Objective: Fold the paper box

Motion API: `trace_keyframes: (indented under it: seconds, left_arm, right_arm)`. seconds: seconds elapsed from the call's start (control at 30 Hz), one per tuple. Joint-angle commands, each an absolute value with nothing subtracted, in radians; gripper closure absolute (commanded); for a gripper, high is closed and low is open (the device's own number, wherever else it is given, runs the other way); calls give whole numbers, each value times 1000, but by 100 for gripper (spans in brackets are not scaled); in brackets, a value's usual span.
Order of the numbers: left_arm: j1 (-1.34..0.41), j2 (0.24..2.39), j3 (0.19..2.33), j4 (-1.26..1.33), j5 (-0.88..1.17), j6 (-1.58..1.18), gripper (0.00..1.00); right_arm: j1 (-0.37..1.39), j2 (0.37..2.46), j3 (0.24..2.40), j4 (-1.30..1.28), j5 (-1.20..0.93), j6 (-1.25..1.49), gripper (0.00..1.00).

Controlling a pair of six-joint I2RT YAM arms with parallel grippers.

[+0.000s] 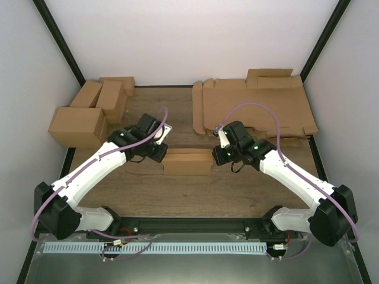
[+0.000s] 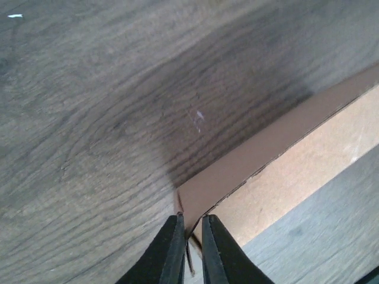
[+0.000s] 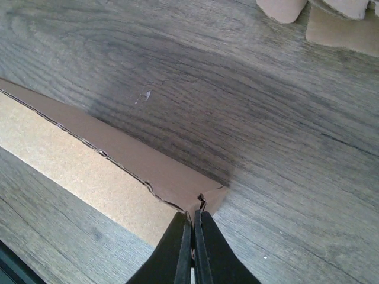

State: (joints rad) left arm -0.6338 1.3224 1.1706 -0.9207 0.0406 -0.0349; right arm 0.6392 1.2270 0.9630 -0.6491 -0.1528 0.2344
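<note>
The paper box [image 1: 187,161], a small brown cardboard box, sits on the wooden table midway between the two arms. My left gripper [image 1: 161,155] is at its left end. In the left wrist view the black fingers [image 2: 174,251] are slightly open around the cardboard at the box's corner [image 2: 237,177]. My right gripper [image 1: 217,155] is at the box's right end. In the right wrist view that gripper [image 3: 193,220] is shut on a thin cardboard edge at the corner of the box [image 3: 148,168]. The box's inside is hidden.
Several finished brown boxes [image 1: 89,115] are grouped at the back left. A pile of flat die-cut sheets [image 1: 260,106] lies at the back right, and its flaps [image 3: 337,26] show in the right wrist view. A black rail [image 1: 195,225] runs along the near edge.
</note>
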Motion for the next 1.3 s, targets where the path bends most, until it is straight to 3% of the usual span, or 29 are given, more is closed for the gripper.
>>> trace_keyframes:
  seconds: [0.0,0.17,0.4,0.67,0.87,1.27]
  left_arm:
    - [-650,1255,1135,-782,36,-182,85]
    - [-650,1201,1077,-757,38,-213,66]
    - [-646,1204,1078,-816,-20,-159,63]
    - [-644,1256,1096,-823,-45,-95,71]
    - [-598,1229,1097,-788,-79,-18,48]
    - [-438,1258,1141,-639,239,253,47]
  right_arm:
    - [652,1192,941,-575,-143,358,99]
    - [652,1163,910,-545,-128,348,99]
    - [652,1172,935,-564,-138,293,99]
    - [652,1180,952,-572,-155,259,99]
    - [652,1186,963,-590,-159,189,98]
    - [652,1202,1080,-721,-316,-62,98]
